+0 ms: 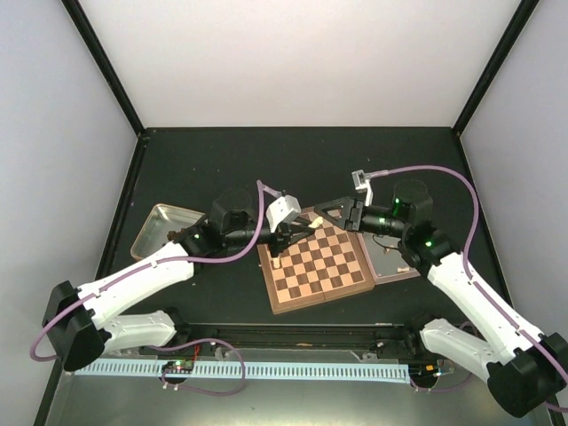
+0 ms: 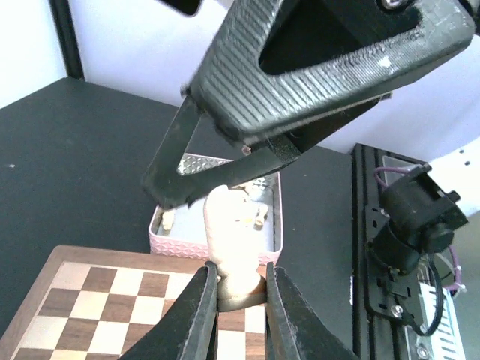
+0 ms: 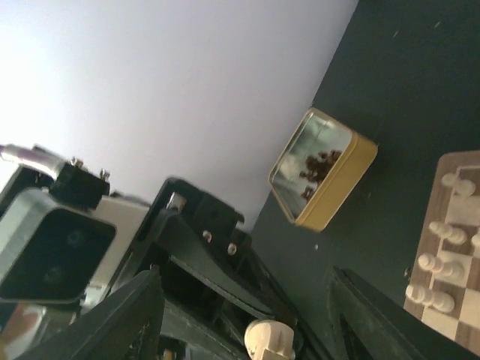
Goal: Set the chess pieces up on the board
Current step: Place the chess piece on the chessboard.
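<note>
Left gripper [image 2: 240, 296] — clamped on a pale piece [image 2: 227, 225], held sideways near the middle of the board's far edge.
Right gripper [image 3: 246, 281] — jaws wide, empty, just beside it.
Done: several pale men [image 3: 433, 264] along one board edge.
Left to do: dark men [image 3: 315, 166] in the gold tin [image 3: 341, 184], more pale men in the pink tray [image 2: 217, 246].
Room: the grippers crowd that far edge; most squares look bare.

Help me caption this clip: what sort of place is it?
Probably a lab robot test cell: plain white walls box in a black table, where a left arm and right arm reach over a chessboard.
</note>
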